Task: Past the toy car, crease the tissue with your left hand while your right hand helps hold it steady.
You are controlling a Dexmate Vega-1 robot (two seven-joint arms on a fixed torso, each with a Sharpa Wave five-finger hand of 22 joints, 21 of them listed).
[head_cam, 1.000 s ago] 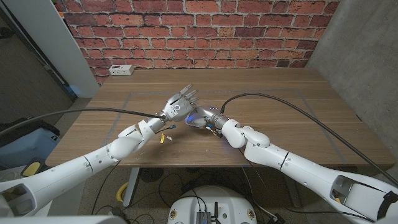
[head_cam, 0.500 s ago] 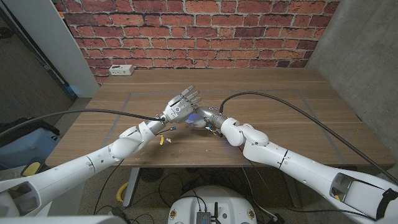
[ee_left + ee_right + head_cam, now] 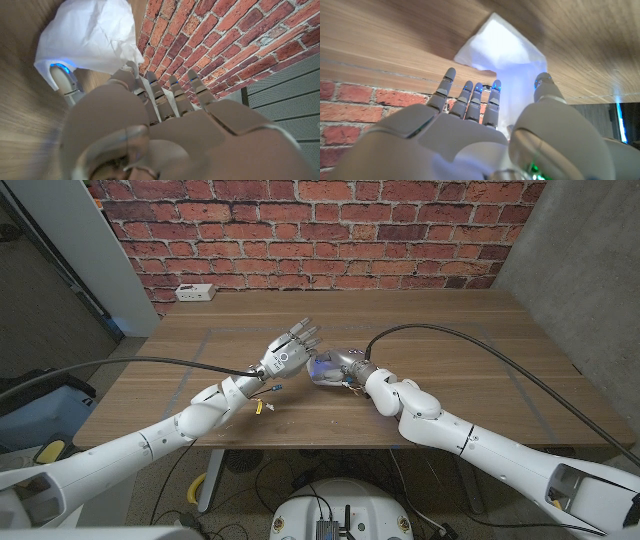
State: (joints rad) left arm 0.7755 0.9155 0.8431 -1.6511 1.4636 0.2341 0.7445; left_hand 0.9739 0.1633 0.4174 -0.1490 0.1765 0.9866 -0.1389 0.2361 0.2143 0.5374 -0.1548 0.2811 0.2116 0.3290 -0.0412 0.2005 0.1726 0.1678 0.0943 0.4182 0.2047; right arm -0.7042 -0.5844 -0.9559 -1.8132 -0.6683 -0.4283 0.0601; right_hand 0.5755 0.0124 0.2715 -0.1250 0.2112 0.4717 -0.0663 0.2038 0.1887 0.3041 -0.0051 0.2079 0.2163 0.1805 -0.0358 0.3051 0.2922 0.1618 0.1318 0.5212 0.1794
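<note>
Both arms reach in over the near edge of the wooden table [image 3: 450,330] and meet around its middle. The left hand [image 3: 287,348] is raised off the surface, its fingers [image 3: 176,92] straight, close side by side and holding the white tissue between index finger and thumb. The right hand [image 3: 335,366] sits low just beside it, over the white tissue [image 3: 90,37]. From the head view the tissue is mostly hidden under that hand, just a pale patch. The left wrist view shows it plainly as a crumpled white sheet hanging from the left thumb and index finger, with a blue-lit fingertip at its edge. The right wrist view shows the right hand's fingers spread toward a smoother fold; whether they touch or pinch it I cannot tell. A white socket strip [image 3: 195,292] lies at the table's far left corner
</note>
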